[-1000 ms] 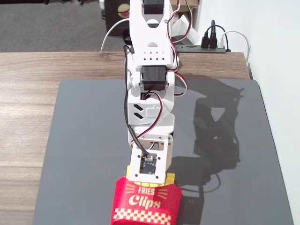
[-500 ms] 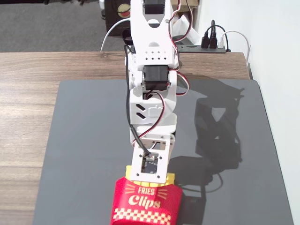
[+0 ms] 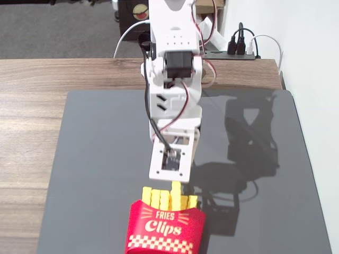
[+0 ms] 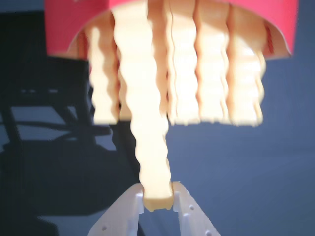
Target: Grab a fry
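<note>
A red "Fries Clips" carton [image 3: 165,229] lies flat at the front of the dark mat with several yellow fries in its mouth. One fry [image 3: 176,191] sticks out farther than the others. In the wrist view this fry [image 4: 147,147] reaches out of the carton [image 4: 74,24] further than the rest, and its end sits between my two white fingertips. My gripper [image 4: 158,195] is shut on that end. In the fixed view the gripper [image 3: 179,185] hangs just beyond the carton's mouth, mostly hidden by the wrist.
A dark mat [image 3: 95,159] covers the wooden table [image 3: 32,106]. A white wall runs along the right in the fixed view. A power strip with plugs [image 3: 238,50] lies behind the table's far edge. The arm's shadow falls to the right of the carton.
</note>
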### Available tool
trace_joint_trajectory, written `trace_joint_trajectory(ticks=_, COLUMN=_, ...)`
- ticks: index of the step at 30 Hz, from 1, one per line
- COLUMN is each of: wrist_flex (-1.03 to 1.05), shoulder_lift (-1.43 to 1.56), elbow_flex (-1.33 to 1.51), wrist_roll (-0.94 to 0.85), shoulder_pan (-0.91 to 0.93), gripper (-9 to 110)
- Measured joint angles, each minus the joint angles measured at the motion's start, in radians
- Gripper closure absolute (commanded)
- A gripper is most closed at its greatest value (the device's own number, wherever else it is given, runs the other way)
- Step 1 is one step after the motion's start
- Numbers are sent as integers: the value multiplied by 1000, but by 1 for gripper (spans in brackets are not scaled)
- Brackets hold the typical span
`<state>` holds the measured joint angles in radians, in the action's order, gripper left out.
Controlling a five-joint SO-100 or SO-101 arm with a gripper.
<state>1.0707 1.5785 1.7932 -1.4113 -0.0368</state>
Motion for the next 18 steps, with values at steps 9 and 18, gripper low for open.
trace_joint_trajectory(ticks=9, wrist_flex=-15, shoulder_lift=279, elbow_flex=308, wrist_roll=14, shoulder_pan=0, gripper=101)
trace_joint_trajectory(ticks=18, wrist_flex=58, shoulder_lift=603, elbow_flex=554, wrist_roll=52, shoulder_pan=-26, gripper=101)
